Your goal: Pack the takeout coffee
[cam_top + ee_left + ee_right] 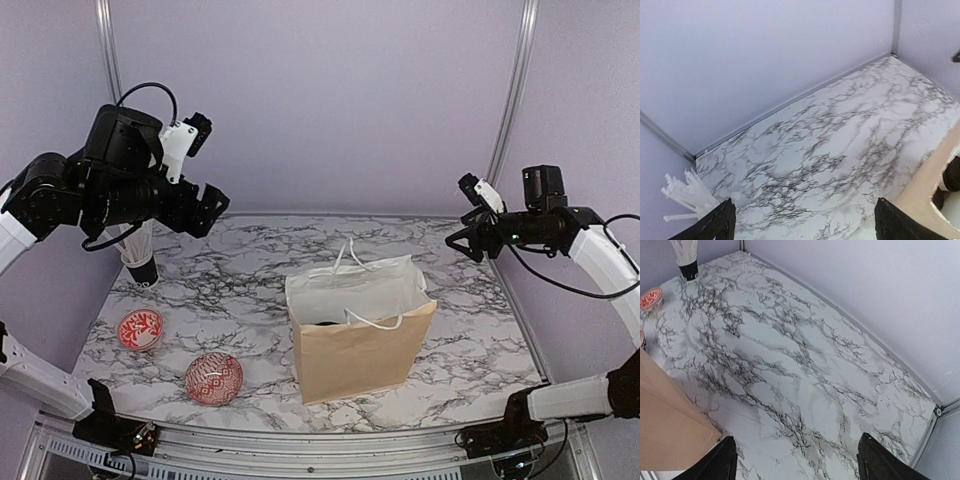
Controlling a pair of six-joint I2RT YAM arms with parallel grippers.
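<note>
The tan paper bag stands open at mid-table, its white handles up. Of the takeout coffee I see only a dark rounded shape low inside the bag's mouth; that black shape also shows past the bag's edge in the left wrist view. The cups and carrier are otherwise hidden. My left gripper hangs open high over the back left of the table, nothing between its fingers. My right gripper is open and empty, raised to the right of the bag.
A black cup of white straws stands at the back left. Two red-and-white patterned bowls lie at the front left. Walls close the marble table at back and sides.
</note>
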